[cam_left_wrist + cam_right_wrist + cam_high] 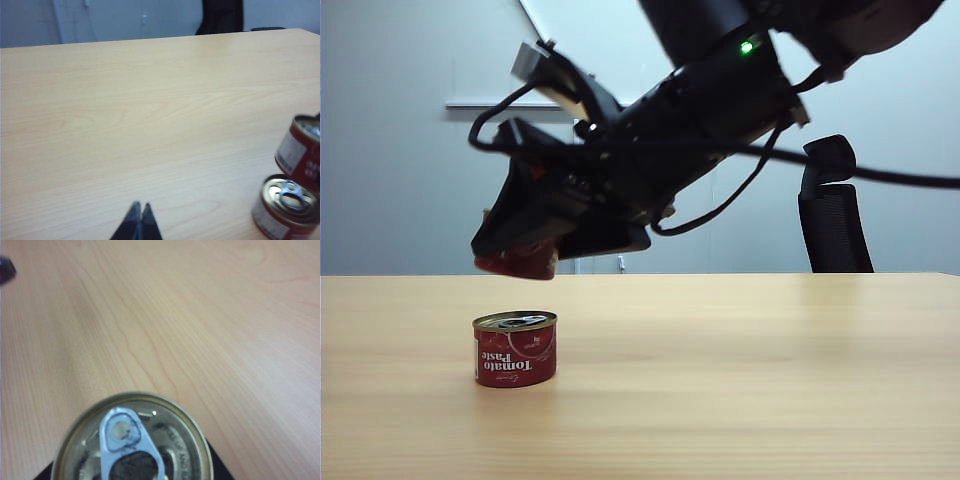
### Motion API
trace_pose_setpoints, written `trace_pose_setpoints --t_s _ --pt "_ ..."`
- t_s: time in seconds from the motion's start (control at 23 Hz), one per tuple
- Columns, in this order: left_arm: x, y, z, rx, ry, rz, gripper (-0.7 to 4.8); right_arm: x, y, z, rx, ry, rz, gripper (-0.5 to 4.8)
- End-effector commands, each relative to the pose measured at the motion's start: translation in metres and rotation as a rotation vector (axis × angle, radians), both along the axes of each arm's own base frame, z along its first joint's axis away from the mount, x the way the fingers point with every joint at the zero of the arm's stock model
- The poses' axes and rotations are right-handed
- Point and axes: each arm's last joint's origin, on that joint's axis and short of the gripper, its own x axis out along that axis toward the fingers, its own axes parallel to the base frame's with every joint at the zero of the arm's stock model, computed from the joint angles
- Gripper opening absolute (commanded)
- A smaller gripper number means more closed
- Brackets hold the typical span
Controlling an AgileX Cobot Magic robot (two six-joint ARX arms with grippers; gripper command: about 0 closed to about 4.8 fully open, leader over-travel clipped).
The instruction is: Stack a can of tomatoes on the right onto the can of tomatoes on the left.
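Exterior view looking level across the wooden table (740, 380) from its front edge. Left wrist view looking down along it from low. Right wrist view hovering close above a held tomato can (132, 440). All sharing the tabletop.

Can on the counter (515, 349): red label with white letters reading "Tomato Paste", printed upside down as seen in the exterior view.
Smaller print under it: too small to read.
Held can lid (132, 440): embossed lettering, not legible.
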Motion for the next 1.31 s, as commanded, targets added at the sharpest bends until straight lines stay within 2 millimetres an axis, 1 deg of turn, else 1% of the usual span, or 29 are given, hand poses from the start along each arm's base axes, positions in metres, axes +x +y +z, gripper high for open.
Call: trace_pose_setpoints --t_s 0.04,0.26,0.44,0.83,1.0,1.05,1.13,1.31 --pt "0.000 0.001 0.001 0.006 -0.008 0.016 -0.02 0.003 0.005 0.003 -0.005 -0.005 0.008 0.22" --pt "0.000 0.002 0.001 0.006 -0.008 0.017 -0.02 0.000 0.005 -0.001 -0.059 -0.015 0.031 0.22" --pt "0.000 0.002 0.001 0.006 -0.009 0.017 -0.02 -0.001 0.006 -0.001 -0.064 -0.021 0.024 0.22" --pt "0.000 0.002 0.001 0.005 -0.014 0.017 -0.02 -0.002 0.011 -0.011 -0.089 -0.022 0.048 0.22" --pt "-0.001 0.002 0.003 0.001 -0.034 0.017 -0.02 -0.001 0.011 -0.013 -0.103 -0.025 0.031 0.24" --pt "-0.001 0.002 0.004 -0.001 -0.041 0.018 -0.02 -0.001 0.011 -0.015 -0.116 -0.033 0.008 0.57" --pt "-0.002 0.002 0.004 -0.001 -0.041 0.018 -0.02 0.000 0.011 -0.017 -0.124 -0.037 -0.004 0.93" --pt "-0.002 0.002 0.003 -0.001 -0.040 0.017 -0.02 0.002 0.013 -0.023 -0.129 -0.031 -0.003 0.97"
